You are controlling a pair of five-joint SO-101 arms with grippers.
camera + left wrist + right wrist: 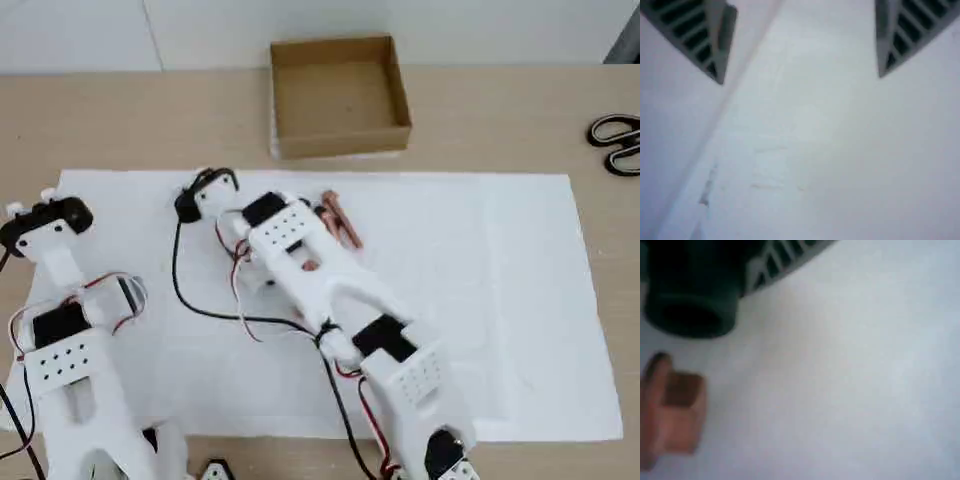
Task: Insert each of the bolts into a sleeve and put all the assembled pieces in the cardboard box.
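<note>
Two copper-coloured bolts [340,218] lie side by side on the white paper, just beside my right arm. A small copper piece [310,265] shows under that arm. My right gripper [208,196] [740,287] is shut on a dark sleeve [690,300], held just above the paper with its open end showing. Another copper bolt [670,410] lies on the paper close by the sleeve. My left gripper [42,225] [800,75] hangs open over bare paper at the sheet's left edge, with nothing between its fingers [705,40]. The cardboard box [338,95] stands open beyond the paper.
The white paper sheet [480,300] covers most of the wooden table [120,120]. Black-handled scissors [615,143] lie at the table's far right edge. Cables [210,305] trail from the right arm across the paper.
</note>
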